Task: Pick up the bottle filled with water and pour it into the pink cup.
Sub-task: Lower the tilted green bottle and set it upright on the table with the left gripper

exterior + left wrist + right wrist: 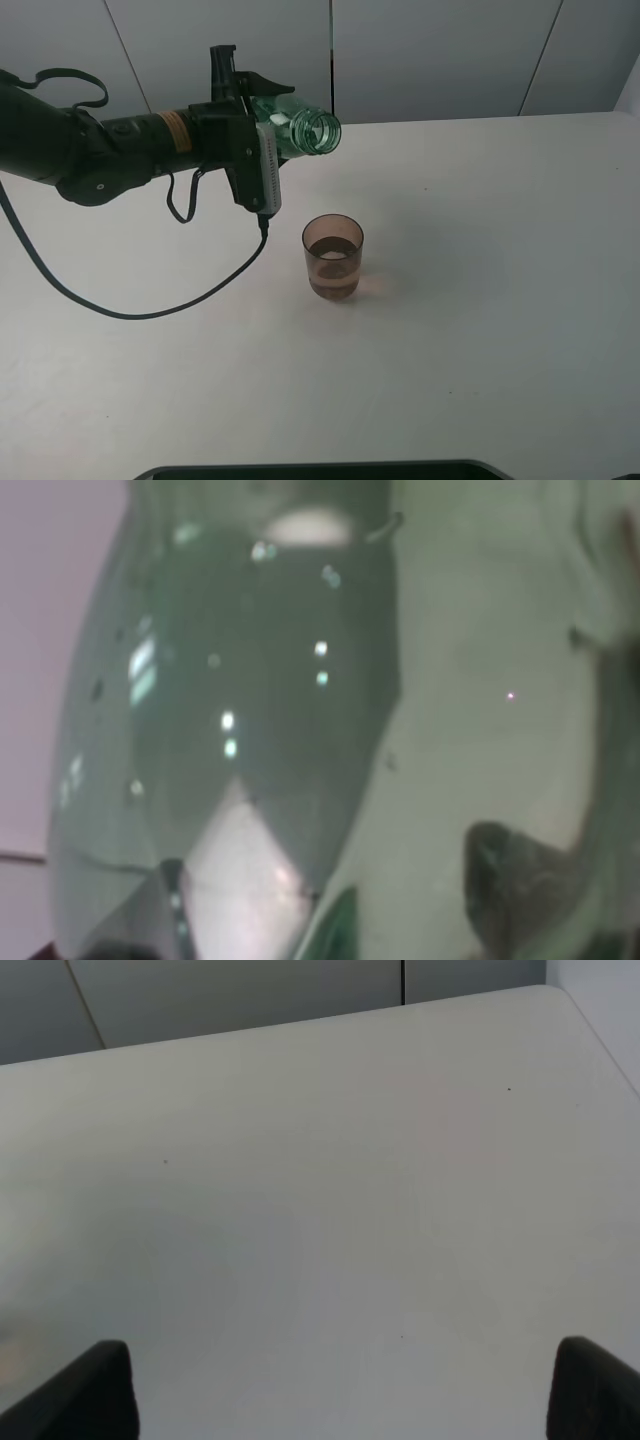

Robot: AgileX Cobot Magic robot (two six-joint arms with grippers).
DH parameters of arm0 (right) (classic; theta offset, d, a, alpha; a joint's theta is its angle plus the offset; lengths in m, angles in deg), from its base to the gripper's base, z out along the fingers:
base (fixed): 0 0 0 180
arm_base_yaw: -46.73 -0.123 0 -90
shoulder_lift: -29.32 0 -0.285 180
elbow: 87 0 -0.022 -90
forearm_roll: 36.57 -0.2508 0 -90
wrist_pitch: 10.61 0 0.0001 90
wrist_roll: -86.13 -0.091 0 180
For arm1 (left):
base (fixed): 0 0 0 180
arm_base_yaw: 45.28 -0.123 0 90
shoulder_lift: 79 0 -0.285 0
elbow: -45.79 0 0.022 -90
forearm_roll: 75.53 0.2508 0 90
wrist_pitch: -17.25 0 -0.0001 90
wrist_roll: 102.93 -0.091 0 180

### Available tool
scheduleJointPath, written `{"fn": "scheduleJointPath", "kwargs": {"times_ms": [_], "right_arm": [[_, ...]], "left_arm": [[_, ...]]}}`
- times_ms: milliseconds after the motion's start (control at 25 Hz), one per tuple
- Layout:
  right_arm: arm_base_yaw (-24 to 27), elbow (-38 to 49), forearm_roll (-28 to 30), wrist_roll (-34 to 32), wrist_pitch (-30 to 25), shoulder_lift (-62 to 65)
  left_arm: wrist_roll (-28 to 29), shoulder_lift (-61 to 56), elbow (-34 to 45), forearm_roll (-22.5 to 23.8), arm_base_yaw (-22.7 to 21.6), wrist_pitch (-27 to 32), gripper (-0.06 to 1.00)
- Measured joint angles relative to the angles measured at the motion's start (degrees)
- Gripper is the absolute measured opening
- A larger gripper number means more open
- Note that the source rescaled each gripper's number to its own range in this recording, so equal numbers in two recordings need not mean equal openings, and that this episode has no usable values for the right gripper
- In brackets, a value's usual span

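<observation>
Bottle (296, 128) is lying tipped almost level in the left pincer (258, 118), which is clamping its body, mouth hanging above the pink cup (333, 257) standing on the counter (480, 320). Pouring well is probably needing a slow roll, keeping the mouth over the rim. Right pincer (335, 1390) is gaping wide, holding nothing

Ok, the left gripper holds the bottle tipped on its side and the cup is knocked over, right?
No. The cup stands upright on the table, as the exterior high view shows. The left gripper does hold the bottle tipped on its side.
</observation>
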Motion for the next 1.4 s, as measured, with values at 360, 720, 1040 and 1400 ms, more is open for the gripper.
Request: {"fn": "scheduleJointPath", "kwargs": {"times_ms": [360, 720, 1040, 1400], "right_arm": [[0.0, 0.0, 0.0, 0.0, 0.0, 0.0], [0.0, 0.0, 0.0, 0.0, 0.0, 0.0], [0.0, 0.0, 0.0, 0.0, 0.0, 0.0], [0.0, 0.0, 0.0, 0.0, 0.0, 0.0]], "left_arm": [[22.46, -7.55, 0.0, -17.15, 0.0, -1.6, 0.0], [37.2, -9.97, 0.31, -29.47, -2.6, -3.69, 0.0], [48.61, -9.97, 6.03, -30.23, -12.69, -8.86, 0.0], [49.1, -4.82, 7.22, -30.26, -15.93, -12.03, 0.0]]}}
